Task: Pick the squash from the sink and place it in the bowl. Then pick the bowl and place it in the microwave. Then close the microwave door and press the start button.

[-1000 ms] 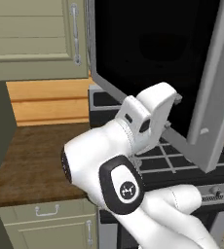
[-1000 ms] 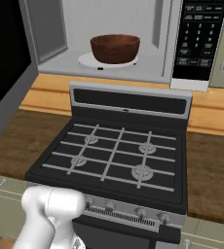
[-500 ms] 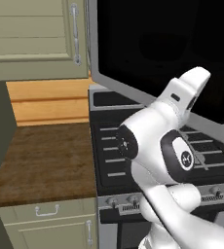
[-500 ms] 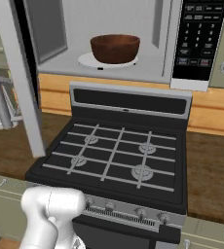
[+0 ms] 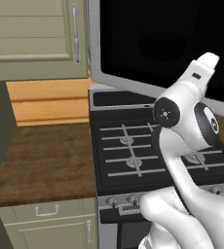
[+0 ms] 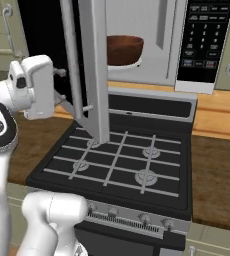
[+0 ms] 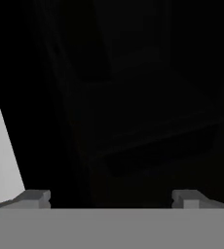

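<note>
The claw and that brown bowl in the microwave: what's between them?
The half-closed microwave door stands between the claw and the bowl, seen in the right base view.

Right base view: bowl [image 6: 124, 49] sits inside the microwave [image 6: 152, 45] at upper centre, control panel [image 6: 204, 37] to its right. Microwave door [image 6: 89, 70] stands edge-on at centre left, partly covering the cavity. Stove [image 6: 122, 165] lies below, counter [image 6: 217, 175] at right. Left base view: door across the top, cabinet [image 5: 33, 36] upper left.

Arm raised, fingers [image 7: 36, 198] wide apart, empty.
</note>
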Robot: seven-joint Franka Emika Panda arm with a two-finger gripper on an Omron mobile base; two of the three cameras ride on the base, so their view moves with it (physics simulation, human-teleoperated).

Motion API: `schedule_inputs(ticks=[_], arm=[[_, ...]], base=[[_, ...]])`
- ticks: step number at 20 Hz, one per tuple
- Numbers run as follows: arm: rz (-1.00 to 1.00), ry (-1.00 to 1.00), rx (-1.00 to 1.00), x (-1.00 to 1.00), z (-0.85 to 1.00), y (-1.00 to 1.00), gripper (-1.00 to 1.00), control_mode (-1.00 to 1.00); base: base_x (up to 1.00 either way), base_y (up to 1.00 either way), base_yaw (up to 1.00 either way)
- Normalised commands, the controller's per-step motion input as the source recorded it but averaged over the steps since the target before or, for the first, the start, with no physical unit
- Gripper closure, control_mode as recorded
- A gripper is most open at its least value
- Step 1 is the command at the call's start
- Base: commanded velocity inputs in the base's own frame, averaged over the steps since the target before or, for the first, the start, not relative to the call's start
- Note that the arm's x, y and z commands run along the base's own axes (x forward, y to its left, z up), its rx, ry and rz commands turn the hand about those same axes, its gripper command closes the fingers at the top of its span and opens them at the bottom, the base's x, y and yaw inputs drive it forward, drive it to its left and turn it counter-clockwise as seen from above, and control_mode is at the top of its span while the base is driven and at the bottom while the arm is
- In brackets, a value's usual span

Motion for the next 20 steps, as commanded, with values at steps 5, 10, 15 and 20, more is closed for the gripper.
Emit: schedule_inputs(ticks=[5, 10, 15, 20], arm=[[0.17, 0.03, 0.07, 1.00, 0.00, -0.46, -1.00, -1.00], [0.17, 0.06, 0.07, 1.00, 0.00, -0.39, -1.00, -1.00], [0.15, 0.12, 0.08, 1.00, 0.00, -0.29, -1.00, -1.00], [0.11, 0.15, 0.09, 0.90, 0.01, -0.13, -1.00, -1.00]], base=[[0.00, 0.00, 0.00], [0.00, 0.00, 0.00], [0.00, 0.00, 0.00], [0.00, 0.00, 0.00]])
